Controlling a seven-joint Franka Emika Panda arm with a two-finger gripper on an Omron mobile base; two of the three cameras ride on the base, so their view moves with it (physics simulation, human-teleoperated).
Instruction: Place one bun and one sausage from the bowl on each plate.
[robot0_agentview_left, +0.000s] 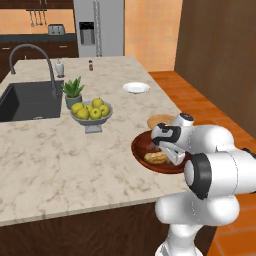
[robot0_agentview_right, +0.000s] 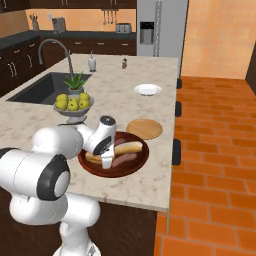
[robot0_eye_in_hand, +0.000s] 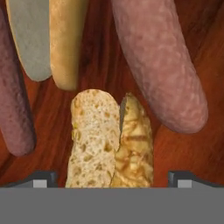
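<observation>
While the gripper (robot0_eye_in_hand: 112, 177) is hanging low inside the dark wooden bowl (robot0_agentview_right: 141, 156), its fingers are standing wide apart, one on each side of a split bun (robot0_eye_in_hand: 109, 140) and holding nothing. Sausages (robot0_eye_in_hand: 159, 61) are lying at two to three o'clock of that bun. Beyond the bowl, the tan plate (robot0_agentview_right: 144, 128) and the white plate (robot0_agentview_right: 147, 89) are sitting at one o'clock.
</observation>
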